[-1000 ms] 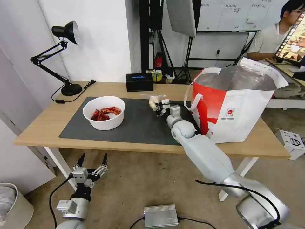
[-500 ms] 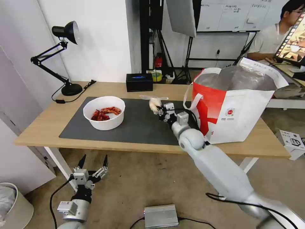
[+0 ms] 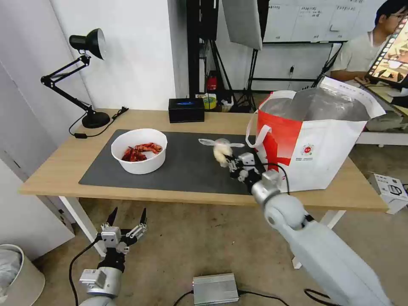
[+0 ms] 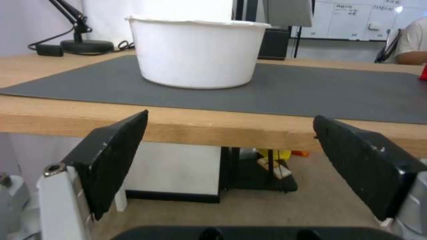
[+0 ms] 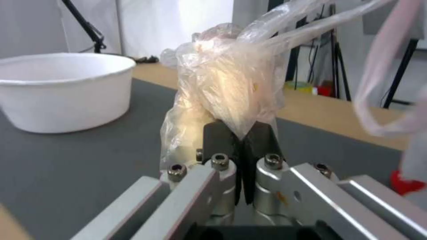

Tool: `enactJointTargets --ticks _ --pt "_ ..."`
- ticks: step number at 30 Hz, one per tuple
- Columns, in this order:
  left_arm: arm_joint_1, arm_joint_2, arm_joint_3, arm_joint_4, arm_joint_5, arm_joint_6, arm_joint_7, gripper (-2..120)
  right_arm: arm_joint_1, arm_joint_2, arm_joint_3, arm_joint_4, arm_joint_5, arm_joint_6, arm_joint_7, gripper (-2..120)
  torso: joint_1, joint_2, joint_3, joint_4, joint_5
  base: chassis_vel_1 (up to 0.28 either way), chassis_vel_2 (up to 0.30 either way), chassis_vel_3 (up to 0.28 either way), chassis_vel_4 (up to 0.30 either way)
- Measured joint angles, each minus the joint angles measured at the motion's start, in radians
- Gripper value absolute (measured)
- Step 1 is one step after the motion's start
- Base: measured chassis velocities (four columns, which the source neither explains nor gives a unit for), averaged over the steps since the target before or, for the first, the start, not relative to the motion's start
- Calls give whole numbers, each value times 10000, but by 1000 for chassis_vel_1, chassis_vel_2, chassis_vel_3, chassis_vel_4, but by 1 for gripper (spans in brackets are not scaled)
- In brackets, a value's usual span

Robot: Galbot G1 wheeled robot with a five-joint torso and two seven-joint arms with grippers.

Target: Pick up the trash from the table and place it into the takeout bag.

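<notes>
Above the dark grey mat (image 3: 187,165) of the light-wood tabletop (image 3: 63,163), the right pincer (image 3: 233,162) is clamped on the knotted clear plastic bag around a pale ball (image 3: 221,149), just beside the white-and-red foil-lined takeout bag (image 3: 316,140). In front of the tabletop edge, at about tabletop height, the left pincer (image 3: 127,217) waits spread wide.

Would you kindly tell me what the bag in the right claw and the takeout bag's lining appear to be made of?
The knotted bag looks like thin clear plastic film: wrinkled, glossy, see-through. The takeout bag lining looks like silver foil, judging by its dull metallic sheen.
</notes>
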Motion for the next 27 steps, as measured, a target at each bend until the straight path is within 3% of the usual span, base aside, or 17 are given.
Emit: enactJointTargets --ticks 8,16,27 --pt "-33 -29 183 17 209 3 -1 100 -830 -233 1026 824 -698 903 -720 0 0 0 1 1 -1 0 0 0 0" --pt "113 -103 272 -12 356 -61 -2 100 -835 -34 1727 779 -1647 2813 -961 0 0 0 1 2 -2 0 0 0 0" --pt "175 -154 303 7 446 -138 -6 100 -497 409 2421 535 -1869 4727 -435 0 1 0 1 2 -1 0 0 0 0"
